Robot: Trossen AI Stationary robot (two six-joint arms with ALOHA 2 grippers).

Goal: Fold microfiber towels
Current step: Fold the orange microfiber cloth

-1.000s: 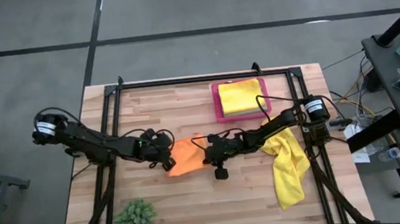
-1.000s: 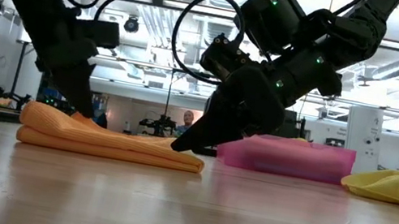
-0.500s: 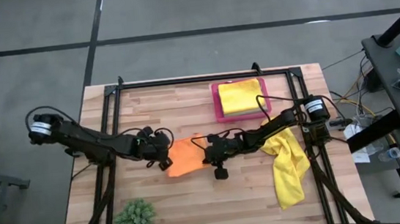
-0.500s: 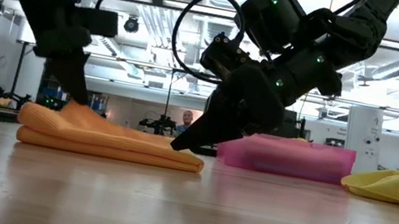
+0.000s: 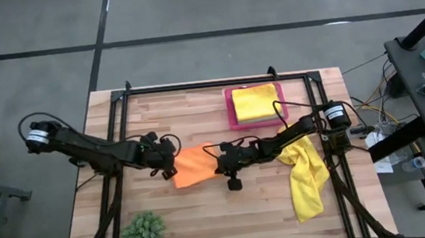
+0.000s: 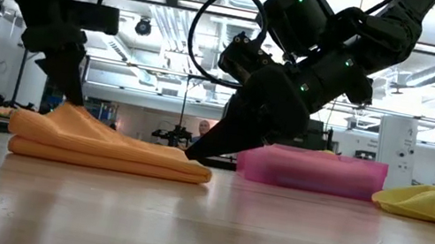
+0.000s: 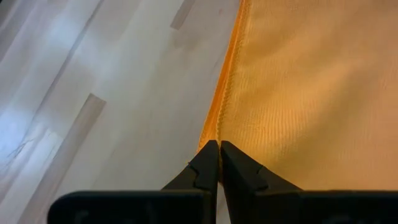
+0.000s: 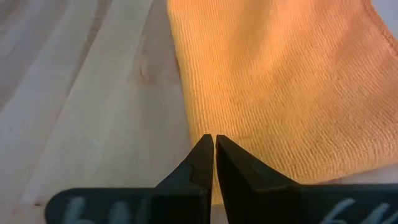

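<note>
An orange towel point(image 5: 194, 167), folded into layers, lies at the table's middle and shows in the low view as a flat stack point(image 6: 109, 153). My left gripper point(image 5: 172, 167) is shut at the towel's left edge. My right gripper point(image 5: 218, 164) is shut, with its tips on the towel's right end. A yellow towel point(image 5: 256, 102) lies in the pink tray point(image 5: 230, 111). Another yellow towel point(image 5: 306, 176) lies crumpled on the table at the right, partly under my right arm. My left gripper pinches the orange towel's left edge point(image 7: 214, 127) between its two fingers, slanting down from the table's left. The upper layer is drawn up into a small peak point(image 6: 68, 112); the remainder lies flat on the table. My right gripper has its shut fingertips point(image 8: 205, 152) set down on the top of the towel's right end point(image 6: 192, 156), slanting down from the table's right. The towel lies flat under them.
A spiky green plant ball point(image 5: 143, 232) sits near the front left corner. The pink tray stands at the far side, right of centre. Bare wood point(image 5: 230, 219) lies along the near edge between the plant ball and the crumpled yellow towel.
My left gripper has risen and drawn back toward the table's left edge with the towel's left edge, raising the upper layer into a peak. The whole orange towel has slid a little toward the left. My right gripper has kept still.
</note>
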